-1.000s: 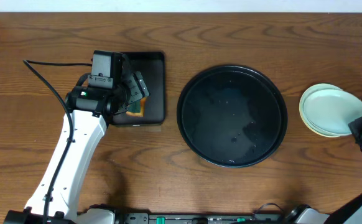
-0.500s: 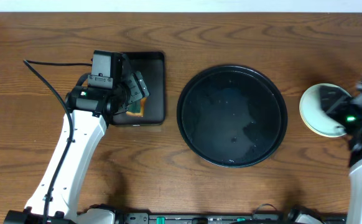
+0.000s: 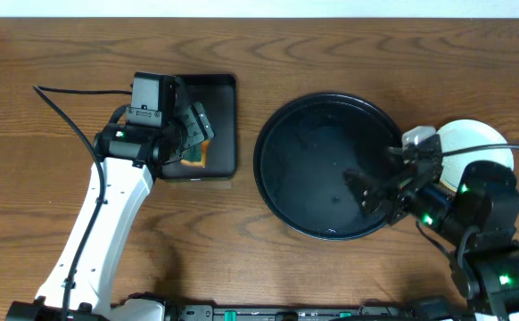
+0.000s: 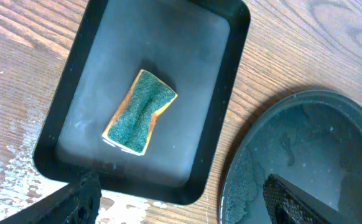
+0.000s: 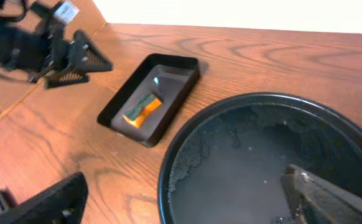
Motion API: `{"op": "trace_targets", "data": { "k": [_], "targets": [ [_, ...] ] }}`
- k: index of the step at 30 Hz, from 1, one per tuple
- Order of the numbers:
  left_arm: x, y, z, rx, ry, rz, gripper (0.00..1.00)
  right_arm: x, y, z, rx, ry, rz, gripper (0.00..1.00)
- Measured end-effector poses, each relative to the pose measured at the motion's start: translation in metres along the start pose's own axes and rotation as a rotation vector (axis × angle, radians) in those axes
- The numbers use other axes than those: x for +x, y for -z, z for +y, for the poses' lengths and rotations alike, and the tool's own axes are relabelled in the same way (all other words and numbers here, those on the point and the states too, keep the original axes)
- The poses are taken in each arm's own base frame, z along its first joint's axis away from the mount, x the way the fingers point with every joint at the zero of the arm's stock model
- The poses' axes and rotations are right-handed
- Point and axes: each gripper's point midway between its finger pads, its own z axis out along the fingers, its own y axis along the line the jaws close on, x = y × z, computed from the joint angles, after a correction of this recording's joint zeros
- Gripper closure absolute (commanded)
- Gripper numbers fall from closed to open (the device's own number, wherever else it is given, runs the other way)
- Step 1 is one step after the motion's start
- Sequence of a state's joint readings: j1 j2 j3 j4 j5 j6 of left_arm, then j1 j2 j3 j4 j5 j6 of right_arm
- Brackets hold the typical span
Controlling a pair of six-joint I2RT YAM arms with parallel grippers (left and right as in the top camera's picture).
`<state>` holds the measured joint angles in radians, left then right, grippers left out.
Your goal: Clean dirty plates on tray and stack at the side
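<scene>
Overhead, the right end effector (image 3: 371, 190) is seen with its jaws apart and nothing between them; the tray (image 3: 313, 134), bare of plates, lies beneath and ahead of it. The plates (image 3: 482, 141) are stacked on the counter (image 3: 63, 53) just behind it, partly covered by its wrist and cable, so their number cannot be told. That stack could be knocked if the arm were drawn back or swung low across it, and plates could be slid off. The right arm is reached in from the front edge, elbow bent, fingers aimed at the tray's middle. The left end effector (image 3: 197, 135), likewise apart and empty, is poised above the sponge (image 4: 139, 112) in the small tray (image 4: 193, 56).
</scene>
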<state>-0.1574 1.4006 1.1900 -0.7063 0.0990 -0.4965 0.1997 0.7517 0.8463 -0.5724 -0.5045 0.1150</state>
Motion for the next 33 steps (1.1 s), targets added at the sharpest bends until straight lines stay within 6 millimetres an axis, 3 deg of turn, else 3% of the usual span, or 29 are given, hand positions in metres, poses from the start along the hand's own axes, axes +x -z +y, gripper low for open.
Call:
{"op": "trace_targets", "data": {
  "k": [5,10,19,22,27,33],
  "targets": [
    [0.0,0.0,0.0,0.0,0.0,0.0,0.16,0.011,-0.002,-0.004,0.026,-0.005,0.046,0.01],
    [0.0,0.0,0.0,0.0,0.0,0.0,0.16,0.009,0.003,-0.018,0.101,0.037,0.031,0.01],
    [0.0,0.0,0.0,0.0,0.0,0.0,0.16,-0.002,0.037,-0.047,0.346,0.224,-0.136,0.01],
    [0.0,0.0,0.0,0.0,0.0,0.001,0.16,0.014,0.04,-0.062,0.415,0.254,-0.197,0.01],
    [0.0,0.0,0.0,0.0,0.0,0.0,0.16,0.061,0.033,-0.08,0.46,0.276,-0.239,0.01],
    [0.0,0.0,0.0,0.001,0.0,-0.001,0.16,0.089,0.028,-0.092,0.489,0.297,-0.316,0.01]
  ]
}}
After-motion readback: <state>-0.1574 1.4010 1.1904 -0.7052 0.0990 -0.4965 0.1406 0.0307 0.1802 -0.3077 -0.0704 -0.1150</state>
